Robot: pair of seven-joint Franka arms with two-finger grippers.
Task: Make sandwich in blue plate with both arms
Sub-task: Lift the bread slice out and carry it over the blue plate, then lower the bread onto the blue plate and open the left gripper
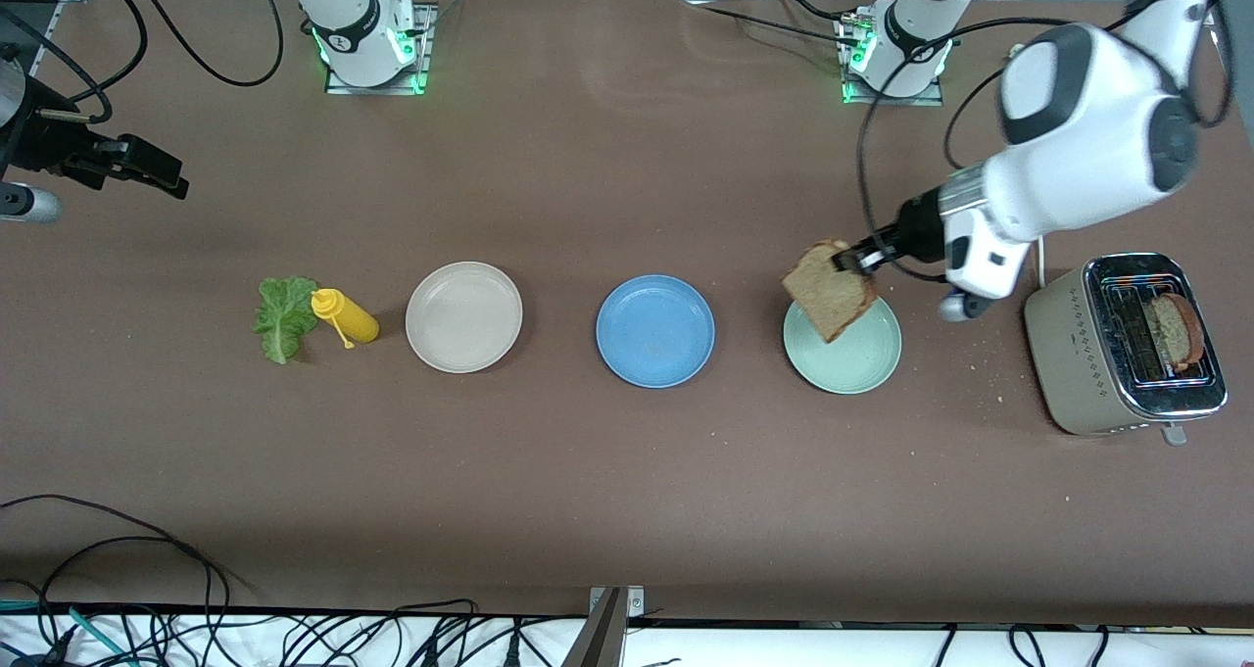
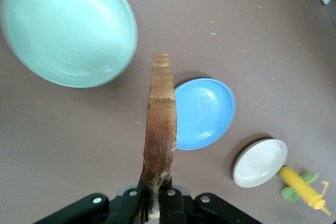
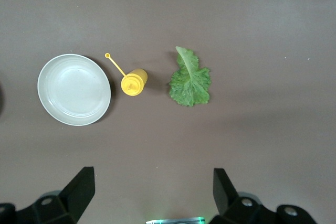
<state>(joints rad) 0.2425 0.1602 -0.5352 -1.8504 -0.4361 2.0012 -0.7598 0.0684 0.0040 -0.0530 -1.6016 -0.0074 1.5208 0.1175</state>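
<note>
Blue plate [image 1: 654,331] sits bare on the tabletop [image 1: 627,491]; left claw [image 1: 850,259], clamped on a toast slice [image 1: 829,289], hangs over the neighbouring pale green plate [image 1: 854,363]; delivery step, next carry it above the blue plate and release; right claw [image 3: 152,192] waits spread apart above the lettuce [image 1: 284,316].

Glossy white arms [image 1: 1087,138], black joints, black cables.
</note>
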